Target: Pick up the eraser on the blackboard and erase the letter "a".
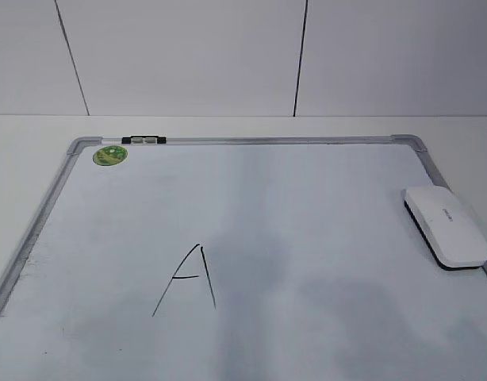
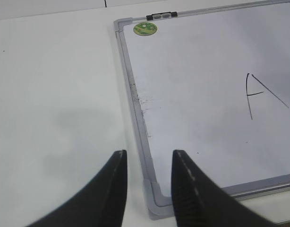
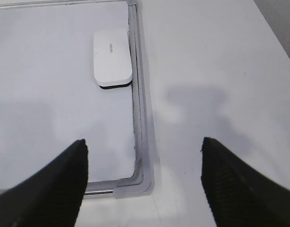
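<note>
White tabletop (image 1: 37,131) under the blackboard (image 1: 251,140): eraser (image 1: 447,225) parked against its right frame for the wide-open, empty right hand (image 3: 142,156); left hand (image 2: 149,163) narrowly parted, empty.

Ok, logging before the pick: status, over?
Left gripper open, right gripper open, both empty. Eraser on blackboard at right frame. Letter A unerased. Nothing blocking.
</note>
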Controlling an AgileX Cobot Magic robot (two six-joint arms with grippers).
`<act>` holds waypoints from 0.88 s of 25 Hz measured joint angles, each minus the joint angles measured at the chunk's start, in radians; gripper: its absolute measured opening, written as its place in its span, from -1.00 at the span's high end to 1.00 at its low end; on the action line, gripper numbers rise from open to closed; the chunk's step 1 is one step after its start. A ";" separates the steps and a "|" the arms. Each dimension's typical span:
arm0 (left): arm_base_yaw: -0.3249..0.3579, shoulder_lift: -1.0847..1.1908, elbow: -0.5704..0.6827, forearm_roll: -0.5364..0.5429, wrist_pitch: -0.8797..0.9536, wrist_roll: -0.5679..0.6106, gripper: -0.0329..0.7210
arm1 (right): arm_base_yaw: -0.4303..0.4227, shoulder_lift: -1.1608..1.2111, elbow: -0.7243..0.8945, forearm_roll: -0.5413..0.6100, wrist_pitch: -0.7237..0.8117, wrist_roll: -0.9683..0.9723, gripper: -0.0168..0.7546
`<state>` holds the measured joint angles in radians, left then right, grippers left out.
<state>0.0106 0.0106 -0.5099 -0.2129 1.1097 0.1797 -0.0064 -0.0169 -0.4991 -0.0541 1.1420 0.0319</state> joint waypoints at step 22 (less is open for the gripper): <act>0.000 0.000 0.000 0.000 0.000 0.000 0.29 | 0.000 0.000 0.000 0.000 0.000 0.000 -0.58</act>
<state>0.0106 0.0106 -0.5099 -0.2129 1.1097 0.1797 -0.0064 -0.0169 -0.4991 -0.0541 1.1420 0.0319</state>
